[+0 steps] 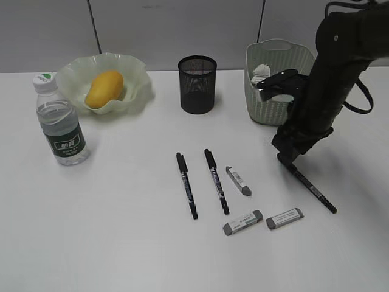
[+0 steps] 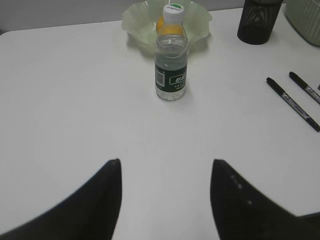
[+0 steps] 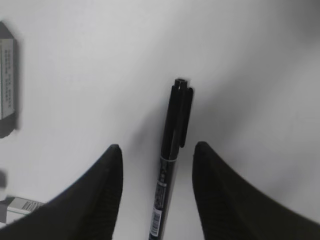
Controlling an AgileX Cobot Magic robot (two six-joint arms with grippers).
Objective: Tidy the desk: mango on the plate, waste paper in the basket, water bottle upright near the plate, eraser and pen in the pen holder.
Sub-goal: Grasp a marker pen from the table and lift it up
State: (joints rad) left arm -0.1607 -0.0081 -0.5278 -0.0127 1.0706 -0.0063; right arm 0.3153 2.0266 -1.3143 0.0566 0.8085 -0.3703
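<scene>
A black pen (image 3: 172,160) is being straddled by the right gripper (image 3: 155,192), whose fingers are spread either side of the barrel, running along the gap. The pen is being shown lying right of the pen holder (image 1: 197,84), on the desk (image 1: 121,237). Only the exterior and left wrist views show the holder; the left gripper (image 2: 165,200) is spread, empty.

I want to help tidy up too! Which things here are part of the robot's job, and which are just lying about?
Job: three black pens, one under the right gripper; three grey erasers; black mesh pen holder; yellow mango; wavy green plate; clear water bottle; green woven basket; white waste paper.
Lying about: nothing.
</scene>
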